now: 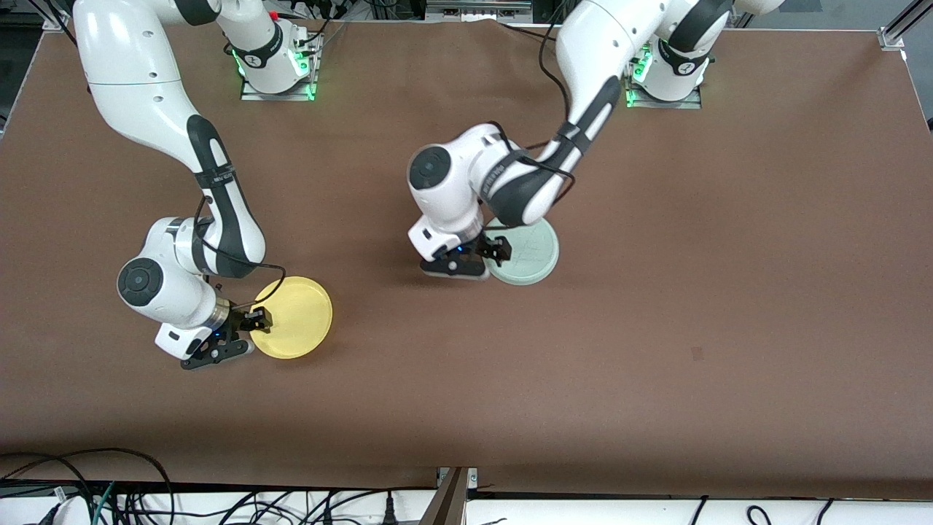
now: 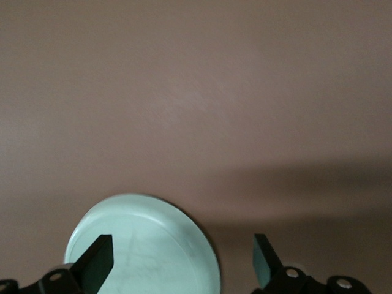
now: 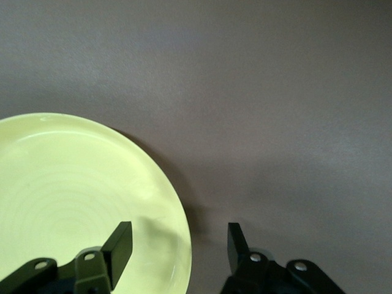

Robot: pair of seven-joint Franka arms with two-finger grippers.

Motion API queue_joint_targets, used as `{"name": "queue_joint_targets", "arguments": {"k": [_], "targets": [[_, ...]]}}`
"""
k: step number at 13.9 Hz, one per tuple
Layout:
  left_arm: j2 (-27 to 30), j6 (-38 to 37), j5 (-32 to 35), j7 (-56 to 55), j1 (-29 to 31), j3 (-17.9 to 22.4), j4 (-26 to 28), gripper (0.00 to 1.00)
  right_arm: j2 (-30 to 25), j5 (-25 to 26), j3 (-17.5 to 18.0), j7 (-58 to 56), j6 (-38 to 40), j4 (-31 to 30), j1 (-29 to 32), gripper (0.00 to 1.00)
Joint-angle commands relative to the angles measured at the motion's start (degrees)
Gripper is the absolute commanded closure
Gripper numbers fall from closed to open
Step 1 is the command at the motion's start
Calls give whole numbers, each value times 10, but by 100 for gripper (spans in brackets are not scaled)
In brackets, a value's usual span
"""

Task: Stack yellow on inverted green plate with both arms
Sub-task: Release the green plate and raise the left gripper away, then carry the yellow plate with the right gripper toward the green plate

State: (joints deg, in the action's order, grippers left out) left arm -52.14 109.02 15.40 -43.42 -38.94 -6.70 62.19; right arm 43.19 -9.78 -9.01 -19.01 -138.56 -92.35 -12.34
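The yellow plate lies flat on the brown table toward the right arm's end. My right gripper is low at its edge and open, one finger over the plate and one outside the rim. In the right wrist view the plate lies under one side of the open right gripper. The pale green plate lies near the table's middle. My left gripper is open well above its edge. The left wrist view shows the green plate and the open left gripper.
The brown table is bare around both plates. The two arm bases stand along the edge farthest from the front camera. Cables lie along the near edge, off the table.
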Motion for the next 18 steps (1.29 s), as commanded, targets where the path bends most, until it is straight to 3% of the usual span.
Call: {"name": "queue_joint_targets", "arguments": {"k": [1, 3, 5, 7, 11, 14, 16, 18], "targets": [[41, -17, -20, 24, 43, -8, 6, 0, -2, -17, 5, -18, -29, -25, 5, 38], [85, -70, -56, 69, 92, -13, 17, 0, -3, -18, 5, -19, -30, -28, 4, 54], [129, -121, -105, 140, 152, -15, 19, 0, -5, -18, 5, -21, -29, -28, 4, 77], [154, -173, -107, 219, 202, -15, 21, 0, -8, -19, 5, -20, -25, -27, 4, 98], [201, -284, -115, 288, 281, -15, 18, 0, -30, -42, 14, -13, 18, -24, 2, 100], [236, -324, -117, 294, 324, -14, 21, 0, -57, -55, 50, 68, 58, -20, -3, 100], [288, -300, -117, 341, 344, -5, 69, 0, -71, -55, 85, 138, 74, -16, -5, 100], [358, -241, -114, 399, 357, -2, 151, 0, -84, -55, 129, 217, 86, -13, -5, 100]]}}
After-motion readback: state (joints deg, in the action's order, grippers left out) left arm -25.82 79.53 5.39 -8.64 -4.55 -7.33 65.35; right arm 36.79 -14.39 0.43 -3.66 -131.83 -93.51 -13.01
